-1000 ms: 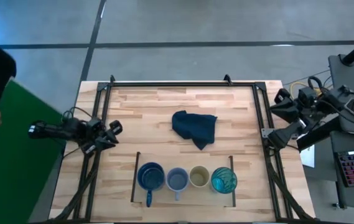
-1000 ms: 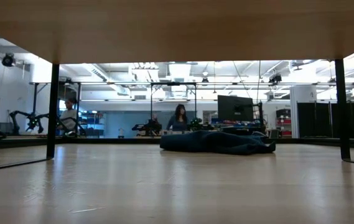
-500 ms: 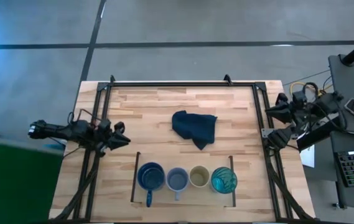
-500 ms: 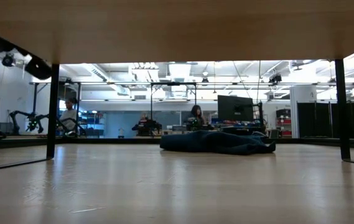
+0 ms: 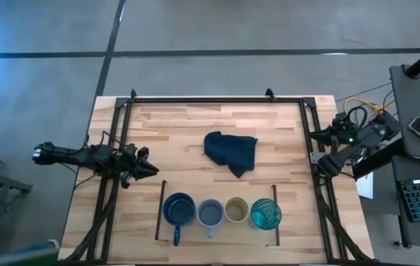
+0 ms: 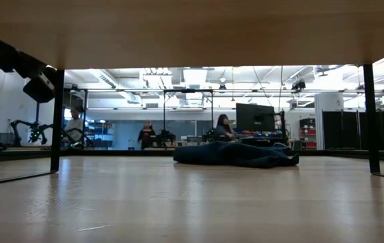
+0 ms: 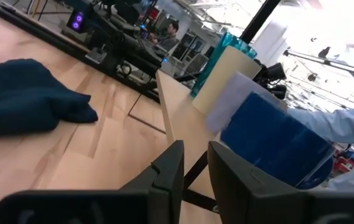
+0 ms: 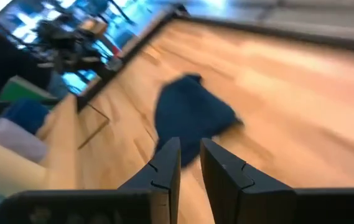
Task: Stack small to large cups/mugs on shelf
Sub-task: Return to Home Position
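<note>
All four cups stand in one row on the shelf (image 5: 228, 233) at the 6 o'clock edge of the table (image 5: 180, 122). The row's long axis runs 9 to 3: mug (image 5: 179, 210), grey cup (image 5: 210, 213), beige cup (image 5: 236, 210), tumbler (image 5: 266, 213). The left gripper (image 5: 147, 168) hovers at the 9 o'clock edge, its fingers drawn close with a slim gap, pinching nothing. The mug lies near, toward its 5 o'clock. The right gripper (image 5: 319, 134) sits at the 3 o'clock edge, fingers likewise close and empty, with the tumbler farther off toward its 7 o'clock. The cloth (image 5: 231, 152) lies mid-table between them. Stacking has not begun yet.
</note>
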